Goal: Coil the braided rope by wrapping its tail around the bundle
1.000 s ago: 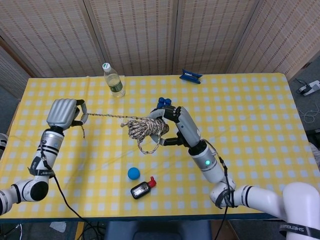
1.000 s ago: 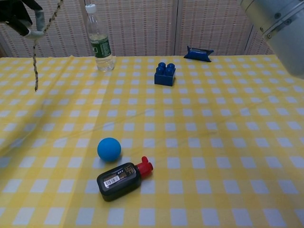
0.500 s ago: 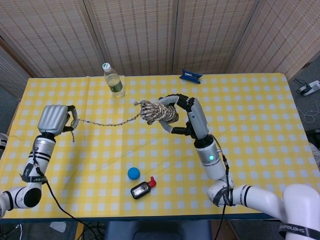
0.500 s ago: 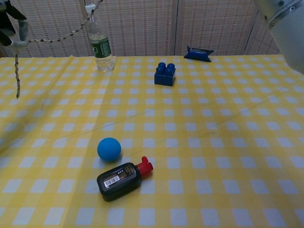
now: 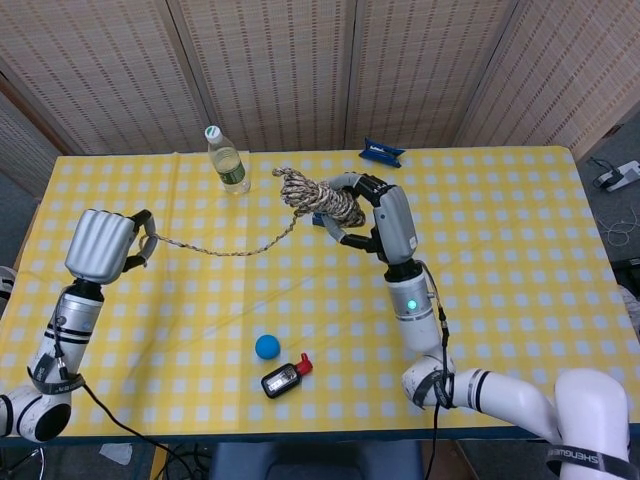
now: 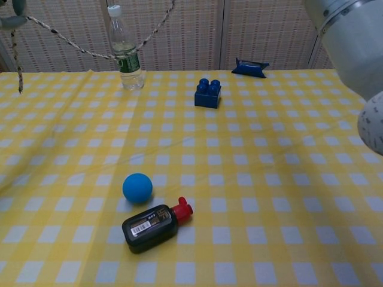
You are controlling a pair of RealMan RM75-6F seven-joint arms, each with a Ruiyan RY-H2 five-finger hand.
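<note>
Only the head view shows both hands and the rope bundle (image 5: pixel 322 199); the chest view catches just the rope tail (image 6: pixel 90 52) swinging across its upper left, a bit of the left hand at the top left corner, and the grey right forearm filling the upper right. From above, the right hand (image 5: pixel 375 212) is raised over the far middle of the table (image 5: pixel 520 260), its fingers curled around the coiled bundle, which sticks out to the left of the palm. From the bundle the tail sags down and leftward to the left hand (image 5: pixel 105 243), held up near the table's left edge with its back toward the camera; the rope meets its fingers, closed on it, and a short end hangs below in the chest view. That lower view gives a clearer look at the tabletop things: a water bottle (image 6: pixel 124 50) at the far side, a blue building block (image 6: pixel 208 93) toward the far middle, a dark blue packet (image 6: pixel 249 67) at the far edge, and nearer, a blue ball (image 6: pixel 137 187) just beside a black bottle with a red cap (image 6: pixel 155 224).
</note>
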